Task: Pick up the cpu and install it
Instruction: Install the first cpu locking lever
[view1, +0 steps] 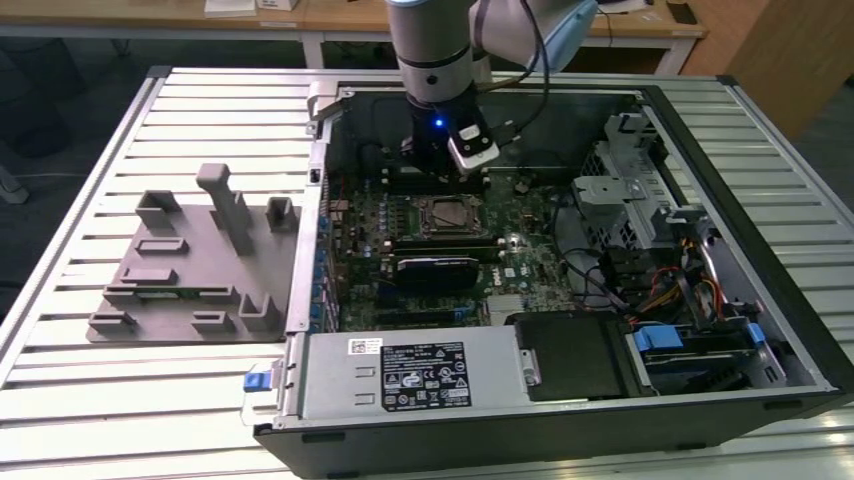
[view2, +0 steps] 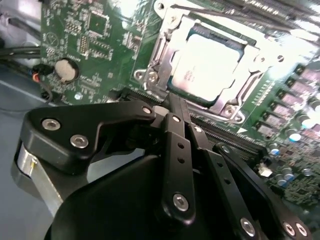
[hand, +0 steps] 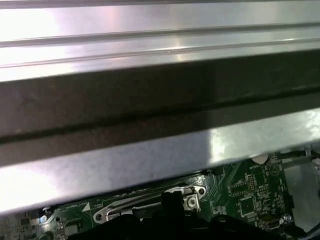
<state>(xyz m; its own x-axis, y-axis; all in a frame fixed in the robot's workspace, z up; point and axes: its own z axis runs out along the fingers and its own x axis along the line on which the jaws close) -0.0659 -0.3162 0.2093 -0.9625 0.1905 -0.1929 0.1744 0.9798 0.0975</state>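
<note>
CPU already seated in the socket, arm above it.
The cpu lies in the motherboard socket; the gripper, fingers pressed together and empty, hangs just at its 12 o'clock in the exterior view. Judging by this, locking remains.

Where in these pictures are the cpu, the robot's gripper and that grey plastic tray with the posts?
cpu (view2: 210, 65): second wrist view, middle of its shiny metal top.
gripper (view2: 172, 102): second wrist view, tip of its black fingers.
grey plastic tray (view1: 187, 270): exterior view, flat base among the posts.
</note>
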